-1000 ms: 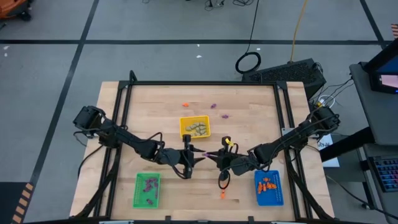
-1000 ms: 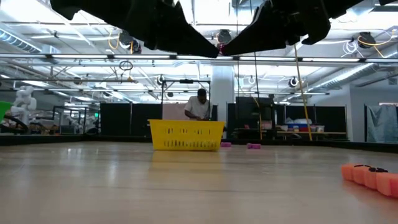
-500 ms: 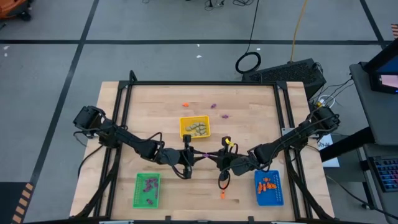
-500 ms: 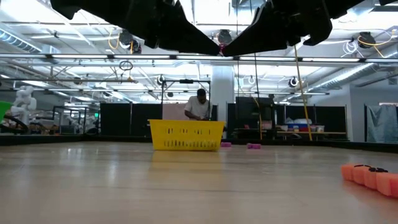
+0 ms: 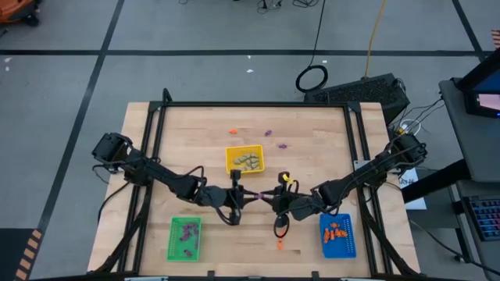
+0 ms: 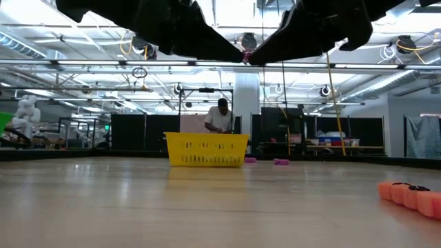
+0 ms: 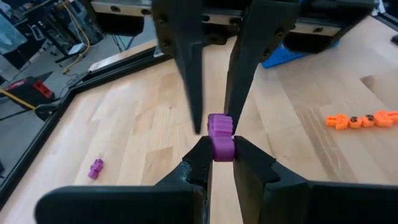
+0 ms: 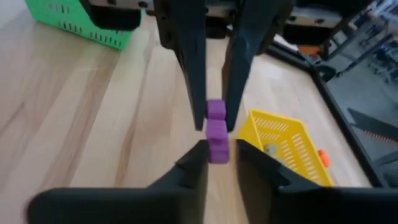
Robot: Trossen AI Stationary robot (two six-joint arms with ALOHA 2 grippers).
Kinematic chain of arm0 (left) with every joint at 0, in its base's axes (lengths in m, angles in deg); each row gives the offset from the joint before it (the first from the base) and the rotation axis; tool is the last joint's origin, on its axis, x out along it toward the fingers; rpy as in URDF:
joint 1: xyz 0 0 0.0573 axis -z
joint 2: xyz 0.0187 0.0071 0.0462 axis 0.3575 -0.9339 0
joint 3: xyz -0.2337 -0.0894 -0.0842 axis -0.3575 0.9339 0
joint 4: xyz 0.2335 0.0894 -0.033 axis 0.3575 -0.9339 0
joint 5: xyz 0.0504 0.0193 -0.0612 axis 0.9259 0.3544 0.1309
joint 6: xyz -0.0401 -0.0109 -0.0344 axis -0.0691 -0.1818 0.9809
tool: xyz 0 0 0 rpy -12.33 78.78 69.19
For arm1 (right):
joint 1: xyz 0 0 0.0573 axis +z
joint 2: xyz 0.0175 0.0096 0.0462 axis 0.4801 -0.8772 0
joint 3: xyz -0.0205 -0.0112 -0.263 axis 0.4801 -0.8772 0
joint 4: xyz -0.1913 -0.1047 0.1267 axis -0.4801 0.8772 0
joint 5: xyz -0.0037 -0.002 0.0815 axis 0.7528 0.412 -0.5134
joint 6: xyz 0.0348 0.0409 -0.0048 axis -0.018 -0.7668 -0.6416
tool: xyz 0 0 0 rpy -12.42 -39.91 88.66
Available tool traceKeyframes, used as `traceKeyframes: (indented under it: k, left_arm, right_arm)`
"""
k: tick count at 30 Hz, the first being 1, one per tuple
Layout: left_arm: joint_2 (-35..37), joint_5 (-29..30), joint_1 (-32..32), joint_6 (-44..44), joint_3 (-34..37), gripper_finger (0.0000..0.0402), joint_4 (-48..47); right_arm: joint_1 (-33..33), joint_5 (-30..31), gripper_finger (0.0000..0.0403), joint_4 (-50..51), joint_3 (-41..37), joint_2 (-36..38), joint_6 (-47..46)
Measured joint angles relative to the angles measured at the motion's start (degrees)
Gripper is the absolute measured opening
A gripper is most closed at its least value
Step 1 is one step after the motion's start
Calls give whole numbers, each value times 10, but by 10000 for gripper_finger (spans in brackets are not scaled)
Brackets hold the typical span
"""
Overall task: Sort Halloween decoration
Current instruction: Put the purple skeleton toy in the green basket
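Mid-air handover above the tabletop (image 5: 312, 140) centre: the purple trinket (image 7: 220, 138) is pinched by the left tool (image 7: 217, 152). The right tool (image 8: 217, 155) stands slightly spread around the trinket's other end, judged releasing so it can go to the green tray (image 5: 185, 237).

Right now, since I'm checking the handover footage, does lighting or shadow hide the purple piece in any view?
Low view: backlit by ceiling lights, both arms are black silhouettes, the purple trinket a speck between them. High view: even light, left gripper meets right gripper mid-table. Left wrist view: well lit, trinket plainly visible.
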Motion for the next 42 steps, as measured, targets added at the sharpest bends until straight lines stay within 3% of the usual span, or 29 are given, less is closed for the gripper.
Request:
traceKeyframes:
  k: [7,13,20,30,37,42]
  left_arm:
    - [0,-1,4,-10,0,42,0]
    - [5,0,11,-10,0,42,-16]
    - [46,0,44,-4,0,42,-123]
    - [174,6,143,91,0,42,-317]
    - [220,38,210,254,-29,42,-505]
    - [220,-5,238,375,-88,42,-638]
  right_arm:
    - [0,0,155,38,0,0,-54]
    - [6,0,193,80,0,0,-105]
    - [25,0,190,91,0,0,-149]
    - [38,0,185,84,0,0,-180]
    - [38,-1,185,71,0,0,-183]
    - [38,-1,185,65,0,0,-184]
